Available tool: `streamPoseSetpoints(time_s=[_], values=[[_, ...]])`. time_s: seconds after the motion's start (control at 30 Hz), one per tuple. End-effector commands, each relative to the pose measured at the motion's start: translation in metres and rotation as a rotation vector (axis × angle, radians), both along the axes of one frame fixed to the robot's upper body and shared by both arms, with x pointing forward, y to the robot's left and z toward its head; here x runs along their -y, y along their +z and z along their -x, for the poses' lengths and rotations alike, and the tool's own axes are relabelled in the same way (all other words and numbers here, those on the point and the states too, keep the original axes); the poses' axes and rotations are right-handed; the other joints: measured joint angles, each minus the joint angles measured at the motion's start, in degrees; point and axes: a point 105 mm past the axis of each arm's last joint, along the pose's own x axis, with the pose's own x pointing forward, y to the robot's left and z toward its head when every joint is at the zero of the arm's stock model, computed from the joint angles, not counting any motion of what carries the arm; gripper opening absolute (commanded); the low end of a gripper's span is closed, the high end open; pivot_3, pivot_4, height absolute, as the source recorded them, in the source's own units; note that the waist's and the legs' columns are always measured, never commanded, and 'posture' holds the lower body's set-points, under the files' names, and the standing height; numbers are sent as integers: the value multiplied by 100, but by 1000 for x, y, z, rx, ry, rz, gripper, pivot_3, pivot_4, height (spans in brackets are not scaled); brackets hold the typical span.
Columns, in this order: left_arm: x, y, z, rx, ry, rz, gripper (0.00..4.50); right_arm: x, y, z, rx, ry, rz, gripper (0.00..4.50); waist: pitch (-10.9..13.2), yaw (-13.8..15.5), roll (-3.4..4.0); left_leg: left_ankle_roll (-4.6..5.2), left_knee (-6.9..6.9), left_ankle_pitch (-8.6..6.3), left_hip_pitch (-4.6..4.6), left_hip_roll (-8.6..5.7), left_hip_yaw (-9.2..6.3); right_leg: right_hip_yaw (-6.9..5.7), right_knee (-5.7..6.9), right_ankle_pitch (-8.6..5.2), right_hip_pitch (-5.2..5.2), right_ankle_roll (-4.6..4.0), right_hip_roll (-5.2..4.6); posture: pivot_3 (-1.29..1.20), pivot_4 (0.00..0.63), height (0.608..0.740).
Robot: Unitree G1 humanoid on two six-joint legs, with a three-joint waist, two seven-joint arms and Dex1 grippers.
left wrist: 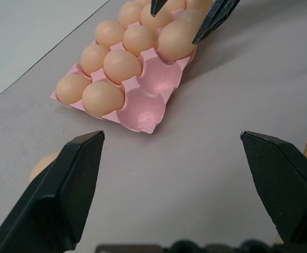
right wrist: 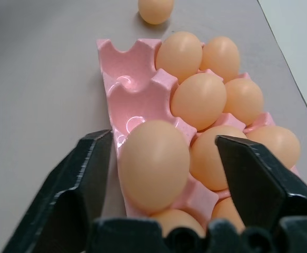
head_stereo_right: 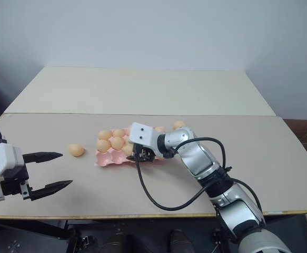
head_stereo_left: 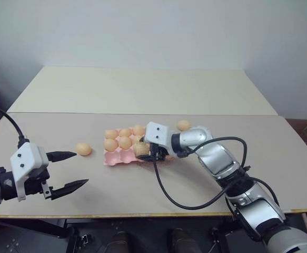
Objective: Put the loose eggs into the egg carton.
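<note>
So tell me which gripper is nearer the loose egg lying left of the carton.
Left. The left gripper sits just beside that loose egg; the right gripper is over the egg carton.

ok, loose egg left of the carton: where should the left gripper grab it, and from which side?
Grip the loose egg across its narrow middle, probably from above: it lies on its side on bare table, clear of the egg carton. The open left gripper is nearest.

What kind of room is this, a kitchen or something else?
Probably a test room or lab, not a kitchen: two plain tables pushed together against a bare wall, with just a pink egg carton and eggs.
</note>
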Motion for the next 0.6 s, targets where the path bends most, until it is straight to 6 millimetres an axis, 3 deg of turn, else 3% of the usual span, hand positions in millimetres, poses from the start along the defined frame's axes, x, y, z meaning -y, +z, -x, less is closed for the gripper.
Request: streamPoseSetpoints(time_s=[0.03, 0.27, 0.37, 0.6], values=[[1, 11, 0, 54, -5, -6, 4500, -5, 13, -3, 66, -8, -28, 4447, 0, -1, 0, 0, 0, 0, 0, 0, 0, 0, 0, 0, 0, 0, 0, 0, 150, 740], [2, 13, -2, 64, -20, -14, 4500, 11, 24, -4, 84, -45, -57, 4447, 0, 11, 1, 0, 0, 0, -2, 0, 0, 0, -2, 1, 0, -1, -1, 0, 150, 740], [5, 14, -4, 69, -34, -12, 4500, 28, 30, 2, 95, -58, -59, 4447, 0, 28, 1, 0, 0, 0, -4, 0, -1, -2, -3, 0, -1, 0, -2, 0, 150, 740], [7, 13, -9, 73, -44, -4, 4500, 90, 43, 10, 67, -162, -73, 4447, 1, 29, 0, 0, 0, 0, -5, -1, 0, -2, -7, -9, 0, 15, -3, 0, 150, 740]])
